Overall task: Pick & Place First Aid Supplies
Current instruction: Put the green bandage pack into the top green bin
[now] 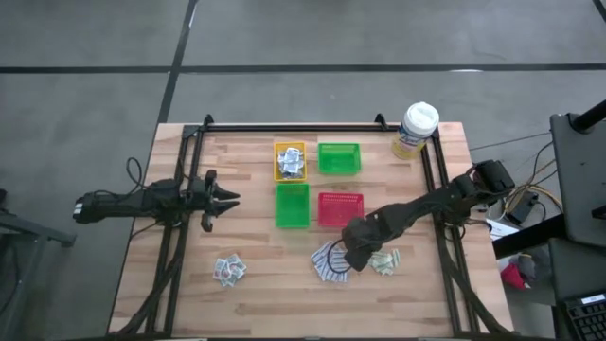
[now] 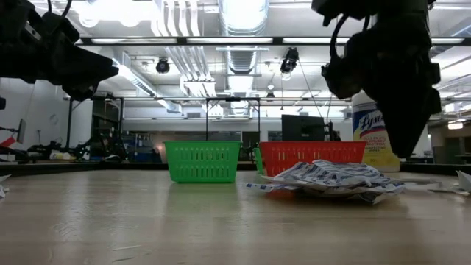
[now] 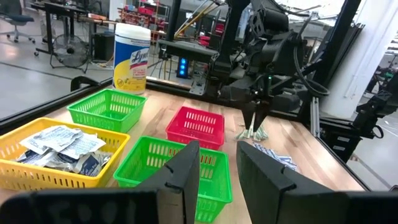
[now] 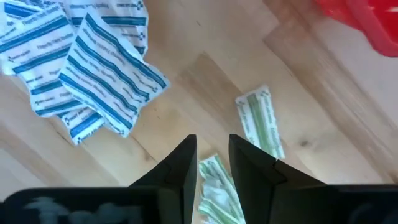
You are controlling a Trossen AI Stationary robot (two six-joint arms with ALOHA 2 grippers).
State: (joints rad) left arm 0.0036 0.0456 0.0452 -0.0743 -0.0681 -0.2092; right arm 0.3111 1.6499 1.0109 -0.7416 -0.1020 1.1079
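Note:
A heap of blue-and-white pads (image 1: 329,263) lies on the wooden table near its front. Beside it, toward the right, lie pale green strips (image 1: 385,261). My right gripper (image 4: 212,155) points down over these strips, open, with one strip's end (image 4: 214,180) showing in the narrow gap between its fingertips. Another strip (image 4: 261,124) lies flat just beyond. White-grey sachets fill the yellow tray (image 1: 290,161), and a few more (image 1: 228,270) lie at the front left. My left gripper (image 3: 217,168) waits level at the table's left, open and holding nothing. My right gripper comes from above, pointing down, with one fingertip on either side of a pale green strip's end (image 4: 214,180). That strip lies on the table. Whether the fingertips touch it, I cannot tell.
Two green trays (image 1: 339,157) (image 1: 293,206) and a red tray (image 1: 340,208) stand mid-table, just beyond the right gripper. A yellow canister with a white lid (image 1: 417,129) stands at the far right corner. Black frame rails run along the table's left, right and far sides.

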